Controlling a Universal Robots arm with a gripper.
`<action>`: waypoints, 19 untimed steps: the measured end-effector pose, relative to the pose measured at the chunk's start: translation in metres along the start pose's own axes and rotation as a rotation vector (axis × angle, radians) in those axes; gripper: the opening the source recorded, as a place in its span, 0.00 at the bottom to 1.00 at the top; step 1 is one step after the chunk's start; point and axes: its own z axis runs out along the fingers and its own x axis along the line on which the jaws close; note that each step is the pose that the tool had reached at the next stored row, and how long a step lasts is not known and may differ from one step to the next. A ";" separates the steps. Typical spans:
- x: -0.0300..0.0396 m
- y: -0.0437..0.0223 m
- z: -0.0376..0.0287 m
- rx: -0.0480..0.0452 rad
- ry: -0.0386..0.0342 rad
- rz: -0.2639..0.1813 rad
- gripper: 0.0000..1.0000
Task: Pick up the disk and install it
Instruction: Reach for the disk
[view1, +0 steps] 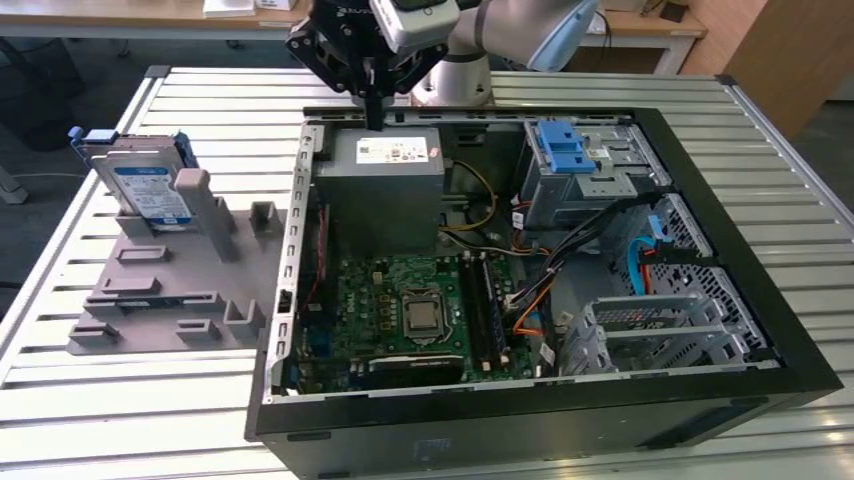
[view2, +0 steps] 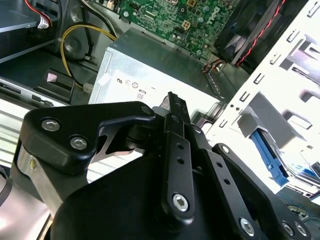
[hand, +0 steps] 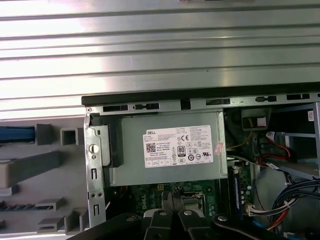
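The disk (view1: 147, 188), silver with a blue-and-white label and blue side rails, stands on edge in a grey holder (view1: 180, 290) on the exterior view's left, outside the open computer case (view1: 534, 420). My gripper (view1: 372, 118) hangs over the case's rear edge, above the grey power-supply box (view1: 384, 190) and well apart from the disk. Its black fingers (hand: 168, 204) are pressed together with nothing between them, so it is shut and holds nothing. In the second wrist view the gripper (view2: 172, 97) points at the same box (view2: 150, 70).
Inside the case lie a green motherboard (view1: 400, 310), cable bundles (view1: 534, 270) and a metal drive cage (view1: 594, 175) with a blue ridged latch (view1: 566, 150). Another wire cage (view1: 667, 330) stands on the exterior view's right. All of it rests on a slatted metal table (view1: 134, 400).
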 end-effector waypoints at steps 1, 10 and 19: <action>0.0009 0.0000 0.0000 0.0000 0.0000 0.000 0.11; 0.0108 0.0001 0.0000 0.0000 0.0000 0.000 0.11; 0.0260 0.0040 -0.0001 0.0000 0.0000 0.000 0.11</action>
